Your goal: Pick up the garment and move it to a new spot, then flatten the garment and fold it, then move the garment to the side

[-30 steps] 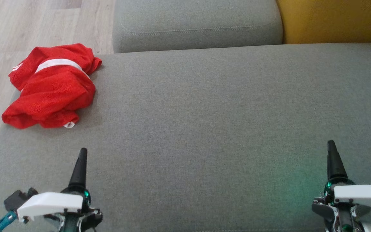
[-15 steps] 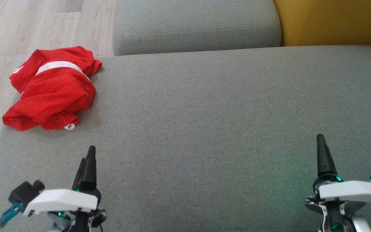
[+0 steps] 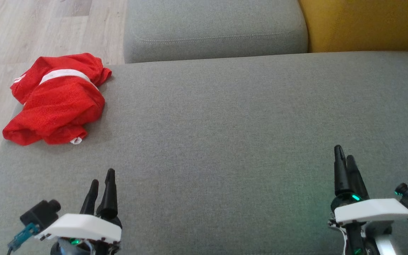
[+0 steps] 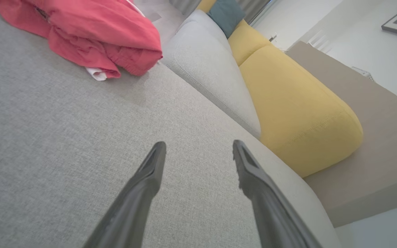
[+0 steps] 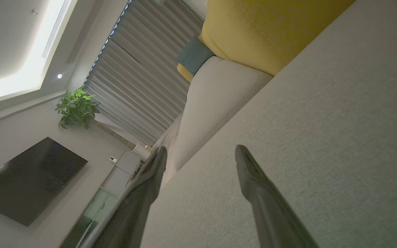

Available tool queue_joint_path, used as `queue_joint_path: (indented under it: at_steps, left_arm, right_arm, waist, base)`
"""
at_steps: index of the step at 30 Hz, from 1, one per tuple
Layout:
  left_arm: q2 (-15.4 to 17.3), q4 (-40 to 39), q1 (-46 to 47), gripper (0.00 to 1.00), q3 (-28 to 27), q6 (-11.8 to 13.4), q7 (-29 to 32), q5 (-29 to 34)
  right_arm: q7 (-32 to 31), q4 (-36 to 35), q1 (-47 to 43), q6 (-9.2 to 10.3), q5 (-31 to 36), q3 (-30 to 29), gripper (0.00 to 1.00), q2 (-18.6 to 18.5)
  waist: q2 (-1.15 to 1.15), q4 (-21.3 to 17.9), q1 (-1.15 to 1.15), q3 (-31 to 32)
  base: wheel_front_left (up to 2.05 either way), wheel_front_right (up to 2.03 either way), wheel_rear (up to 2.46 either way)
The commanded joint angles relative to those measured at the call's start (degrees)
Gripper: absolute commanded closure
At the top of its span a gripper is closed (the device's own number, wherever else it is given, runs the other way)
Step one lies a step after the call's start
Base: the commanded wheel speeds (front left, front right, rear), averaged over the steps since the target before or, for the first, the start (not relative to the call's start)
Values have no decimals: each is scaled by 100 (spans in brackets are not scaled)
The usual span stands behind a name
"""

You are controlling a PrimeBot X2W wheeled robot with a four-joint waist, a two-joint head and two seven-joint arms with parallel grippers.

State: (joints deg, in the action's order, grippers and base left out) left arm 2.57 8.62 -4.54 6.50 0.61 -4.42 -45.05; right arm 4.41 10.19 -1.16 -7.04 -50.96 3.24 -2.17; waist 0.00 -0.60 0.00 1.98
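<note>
The garment (image 3: 57,99) is a crumpled red mesh piece with a white band, lying at the far left corner of the grey sofa seat (image 3: 225,134). In the left wrist view the garment (image 4: 81,31) sits at the upper left, well beyond the fingertips. My left gripper (image 3: 102,177) hovers open over the seat near the front left, with nothing between its fingers (image 4: 146,182). My right gripper (image 3: 344,154) is open and empty near the front right, and its fingers (image 5: 253,186) point along the seat.
A grey back cushion (image 3: 214,28) and a yellow cushion (image 3: 363,24) stand behind the seat. Wooden floor (image 3: 30,32) lies past the seat's left edge, right beside the garment. A wide stretch of bare seat runs between the two grippers.
Both wrists have rolled, so each gripper now shows two fingers side by side instead of one. The left gripper shifted a little right, the right gripper a little left. The garment has not moved.
</note>
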Motion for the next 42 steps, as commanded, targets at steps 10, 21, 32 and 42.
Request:
queue_joint_path:
  at_steps: [10,21,32,42]
  left_arm:
    - [175,-325,39,0,90,239,-232,909]
    - [276,-414,3,0,299,470,-417,1737]
    - [328,-502,-65,0,444,649,-584,2381]
    - [375,-555,-122,0,585,804,-768,3105]
  right_arm:
    - [226,-259,113,-27,866,268,0,-48]
    - [412,-350,99,-31,1668,430,0,-53]
    - [581,-294,85,-35,2430,574,0,-57]
    - [767,-153,156,-39,3298,538,0,-63]
  waist:
    - [0,-23,0,14]
    - [0,-37,0,31]
    - [0,-40,0,61]
    - [0,-67,0,76]
  base:
    - [0,0,0]
    - [0,0,0]
    - [0,0,0]
    - [0,0,0]
